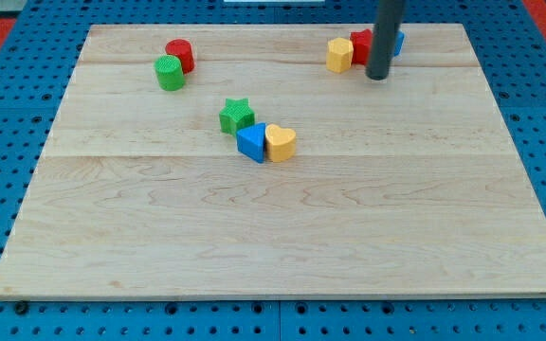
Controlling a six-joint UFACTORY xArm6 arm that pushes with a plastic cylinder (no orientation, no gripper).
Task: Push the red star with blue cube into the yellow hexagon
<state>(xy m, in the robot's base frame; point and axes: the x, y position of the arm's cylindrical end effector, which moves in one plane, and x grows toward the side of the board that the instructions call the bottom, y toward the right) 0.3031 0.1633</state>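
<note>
The yellow hexagon [339, 54] sits near the view's top right of the wooden board [282, 227]. The red star [360, 44] touches its right side, partly hidden by my rod. The blue cube [398, 42] shows only as a sliver right of the rod, behind it. My tip [378, 76] rests on the board just below the red star and blue cube, right of the yellow hexagon.
A red cylinder [180, 53] and a green cylinder [169, 73] touch at the top left. A green star [237, 116], a blue triangular block [251, 143] and a yellow heart [281, 143] cluster near the middle. Blue pegboard surrounds the board.
</note>
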